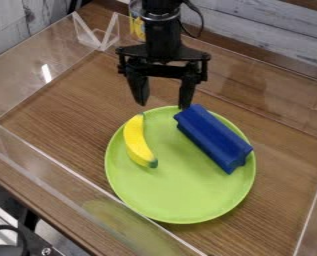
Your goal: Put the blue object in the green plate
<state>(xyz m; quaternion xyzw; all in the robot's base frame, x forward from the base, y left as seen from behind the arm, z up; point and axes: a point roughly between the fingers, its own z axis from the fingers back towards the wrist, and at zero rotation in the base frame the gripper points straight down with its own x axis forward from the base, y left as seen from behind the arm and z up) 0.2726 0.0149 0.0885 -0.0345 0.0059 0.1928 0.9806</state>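
Blue object [213,138] lies on the green plate [181,195], on the plate's right-hand half as the camera sees it, its long body running diagonally from the upper left toward the lower right, with the far end reaching close to the plate's rim. Its top face looks ridged or stepped, a lighter blue edge showing along the near side. Just beside it on the left half of the same plate lies a yellow banana [138,142], also set lengthwise and slightly curved, with a bare strip of green between the two so that they do not touch. The plate itself sits flat on a brown wooden table [54,125], toward the near right part of the surface. Above the far edge of the plate hangs the gripper [165,97], black, pointing straight down, its two fingers spread wide apart with nothing between them; one fingertip is over the gap near the banana's far end, the other over the far end of the blue block, and both appear clear of what lies below. Clear plastic walls [27,60] ring the table, and a folded transparent piece stands at the back left, behind the arm.
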